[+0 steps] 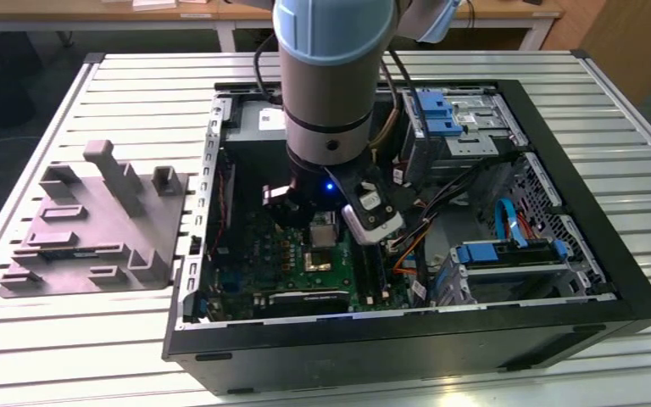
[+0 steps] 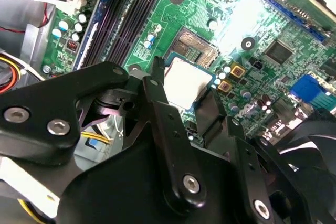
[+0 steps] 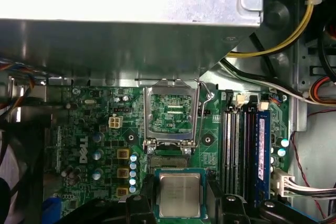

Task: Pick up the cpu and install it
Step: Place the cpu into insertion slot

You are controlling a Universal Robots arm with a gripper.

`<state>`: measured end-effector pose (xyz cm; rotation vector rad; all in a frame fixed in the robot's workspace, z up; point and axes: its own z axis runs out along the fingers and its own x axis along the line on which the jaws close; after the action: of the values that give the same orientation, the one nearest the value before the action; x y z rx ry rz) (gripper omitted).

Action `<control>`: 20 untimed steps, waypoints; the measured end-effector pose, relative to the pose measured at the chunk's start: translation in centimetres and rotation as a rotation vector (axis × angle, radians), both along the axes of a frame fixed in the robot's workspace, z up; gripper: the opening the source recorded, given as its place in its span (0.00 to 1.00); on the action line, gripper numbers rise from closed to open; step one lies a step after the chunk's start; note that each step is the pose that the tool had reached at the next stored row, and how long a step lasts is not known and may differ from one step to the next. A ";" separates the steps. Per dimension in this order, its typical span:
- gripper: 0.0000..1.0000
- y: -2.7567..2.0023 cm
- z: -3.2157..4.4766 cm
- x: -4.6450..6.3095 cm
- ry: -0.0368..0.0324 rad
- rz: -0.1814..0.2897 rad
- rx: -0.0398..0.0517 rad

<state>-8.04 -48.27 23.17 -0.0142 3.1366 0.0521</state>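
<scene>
Silvery cpu [image 2: 185,81] pinched between fingers [image 2: 209,109] (near socket [image 3: 172,111]), inside black computer case [image 1: 393,343].

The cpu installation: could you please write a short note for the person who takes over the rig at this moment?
Gripper: the black two-finger gripper is shut on the cpu, a small flat square chip with a silvery metal top. Its fingers are on two opposite edges.
Where: the cpu is inside the open black computer case, over the green motherboard, right beside the socket's shiny metal frame. The grey moulded tray stands on the slatted table outside the case.
Done: cpu picked up and carried to the board.
Left: cpu not released. It does not sit in the socket yet.
</scene>
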 end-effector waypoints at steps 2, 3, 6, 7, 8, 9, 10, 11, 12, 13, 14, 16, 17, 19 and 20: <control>0.47 0.00 -0.05 0.0 -0.0001 0.000 0.0002; 0.47 0.01 -0.20 0.0 -0.0003 0.000 0.0006; 0.47 -0.07 -0.98 -0.1 0.0000 0.000 0.0002; 0.47 -0.14 -1.16 -0.1 0.0001 0.000 0.0001; 0.47 -0.25 -1.32 -0.1 0.0007 0.000 -0.0001; 0.47 -0.36 -1.53 -0.1 0.0019 0.001 0.0001; 0.47 -0.45 -1.71 -0.1 0.0037 0.003 0.0001; 0.47 -0.50 -1.90 -0.2 0.0047 0.004 0.0003; 0.47 -0.52 -2.08 -0.3 0.0048 0.004 0.0003; 0.47 -0.53 -2.25 -0.3 0.0051 0.004 0.0002; 0.47 -0.53 -2.43 -0.3 0.0053 0.005 0.0001; 0.47 -0.53 -2.81 -0.4 0.0055 0.005 0.0002; 0.47 -0.52 -2.98 -0.4 0.0056 0.006 0.0001; 0.47 -0.52 -3.32 -0.5 0.0057 0.007 0.0001; 0.47 -0.53 -3.45 -0.5 0.0058 0.007 0.0001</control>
<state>-8.56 -48.80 19.71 -0.0248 3.1424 0.0525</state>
